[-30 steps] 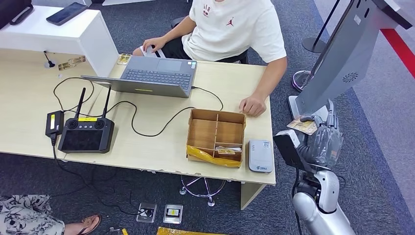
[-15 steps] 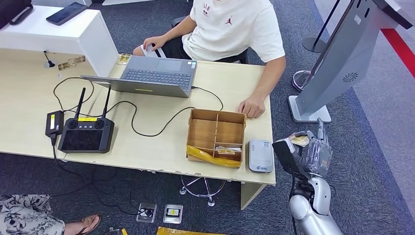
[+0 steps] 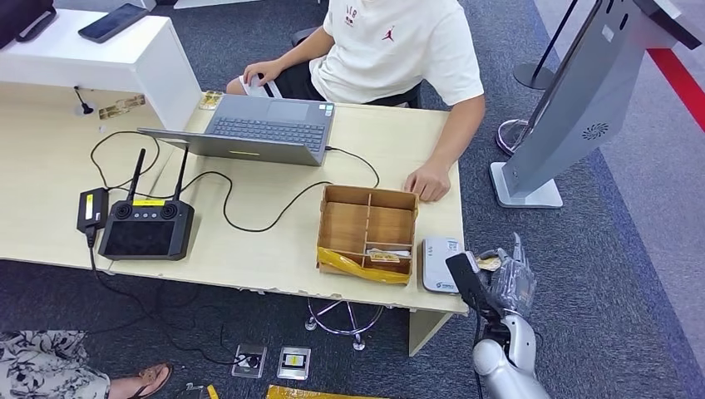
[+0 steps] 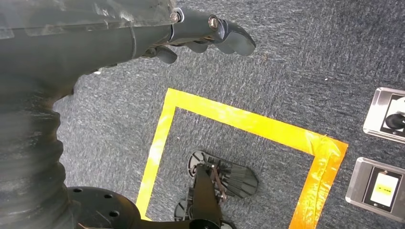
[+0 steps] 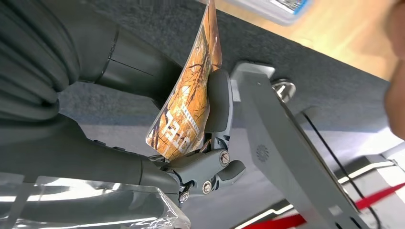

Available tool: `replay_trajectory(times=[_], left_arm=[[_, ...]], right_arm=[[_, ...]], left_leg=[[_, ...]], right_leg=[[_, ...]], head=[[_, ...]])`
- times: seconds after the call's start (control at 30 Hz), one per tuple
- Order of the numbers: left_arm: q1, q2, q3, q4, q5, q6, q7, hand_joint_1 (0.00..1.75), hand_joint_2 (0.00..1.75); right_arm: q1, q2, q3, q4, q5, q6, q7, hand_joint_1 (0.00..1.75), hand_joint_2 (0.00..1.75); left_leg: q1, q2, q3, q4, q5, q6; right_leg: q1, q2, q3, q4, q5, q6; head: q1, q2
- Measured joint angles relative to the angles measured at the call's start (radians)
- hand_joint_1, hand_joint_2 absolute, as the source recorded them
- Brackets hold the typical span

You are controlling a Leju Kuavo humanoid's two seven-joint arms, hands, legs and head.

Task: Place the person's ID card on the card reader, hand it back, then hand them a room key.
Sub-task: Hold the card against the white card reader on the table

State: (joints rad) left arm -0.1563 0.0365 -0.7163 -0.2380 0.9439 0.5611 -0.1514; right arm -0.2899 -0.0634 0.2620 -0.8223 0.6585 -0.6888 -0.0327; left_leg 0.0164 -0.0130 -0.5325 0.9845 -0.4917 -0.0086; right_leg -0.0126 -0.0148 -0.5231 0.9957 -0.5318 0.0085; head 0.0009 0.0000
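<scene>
Between the thumb and fingers (image 5: pixel 217 102) of your right hand (image 3: pixel 509 281) you are pinching the orange-printed card (image 5: pixel 188 102), just beside the grey card reader (image 3: pixel 441 264) at the desk's (image 3: pixel 249 249) corner, so the scan, hand-back and room key are all remaining (by my judgement). Since a second ago that hand is descending from beside the kiosk (image 3: pixel 582 91) toward the reader, while your left hand (image 4: pixel 200 36) is hanging with open fingers, holding nothing.

The pale wooden worktop (image 3: pixel 274 241) carries an open grey laptop (image 3: pixel 258 129), a black remote controller with two antennas (image 3: pixel 146 224) and a black cable (image 3: pixel 249 208) looping between them. Near its right end a compartmented wooden box (image 3: pixel 367 233) stands just beside a white card reader (image 3: pixel 441 262). A person's hand (image 3: pixel 428 180) rests on the worktop behind the box.
</scene>
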Motion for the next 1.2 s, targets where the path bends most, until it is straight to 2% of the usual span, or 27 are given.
replay_trajectory(times=[0.33, 0.67, 0.93, 1.07, 1.2], left_arm=[[-0.001, 0.000, -0.011, 0.000, -0.016, -0.002, 0.004, 0.00, 1.75], [-0.004, 0.000, -0.012, 0.000, -0.030, -0.002, 0.008, 0.00, 1.75], [-0.005, 0.000, -0.012, 0.000, -0.031, -0.001, 0.009, 0.00, 1.75], [-0.005, 0.000, -0.012, 0.000, -0.030, 0.000, 0.009, 0.00, 1.75], [-0.005, 0.002, -0.012, 0.000, -0.024, 0.000, 0.009, 0.00, 1.75]], right_arm=[[-0.016, 0.020, -0.047, 0.117, -0.036, -0.001, -0.014, 1.75, 1.75], [-0.012, 0.031, -0.148, 0.132, 0.062, -0.002, -0.065, 1.75, 1.75], [-0.007, 0.053, -0.283, 0.054, 0.120, -0.002, -0.156, 1.75, 1.75], [-0.002, 0.065, -0.341, -0.031, 0.090, -0.002, -0.186, 1.75, 1.75], [0.003, 0.068, -0.352, -0.115, 0.039, -0.002, -0.177, 1.75, 1.75]], left_leg=[[0.000, 0.000, 0.000, 0.000, 0.000, 0.000], [0.000, 0.000, 0.000, 0.000, 0.000, 0.000], [0.000, 0.000, 0.000, 0.000, 0.000, 0.000], [0.000, 0.000, 0.000, 0.000, 0.000, 0.000], [0.000, 0.001, 0.000, 0.000, 0.000, 0.000]], right_leg=[[0.000, 0.000, 0.000, 0.000, 0.000, 0.000], [0.000, 0.001, 0.000, 0.000, 0.000, 0.000], [0.000, 0.001, 0.000, 0.000, 0.000, 0.000], [0.000, 0.001, 0.000, 0.000, 0.000, 0.000], [0.000, 0.002, 0.000, 0.000, 0.000, 0.000]], head=[[0.000, 0.000], [0.000, 0.000], [0.000, 0.000], [0.000, 0.000], [0.000, 0.000]])
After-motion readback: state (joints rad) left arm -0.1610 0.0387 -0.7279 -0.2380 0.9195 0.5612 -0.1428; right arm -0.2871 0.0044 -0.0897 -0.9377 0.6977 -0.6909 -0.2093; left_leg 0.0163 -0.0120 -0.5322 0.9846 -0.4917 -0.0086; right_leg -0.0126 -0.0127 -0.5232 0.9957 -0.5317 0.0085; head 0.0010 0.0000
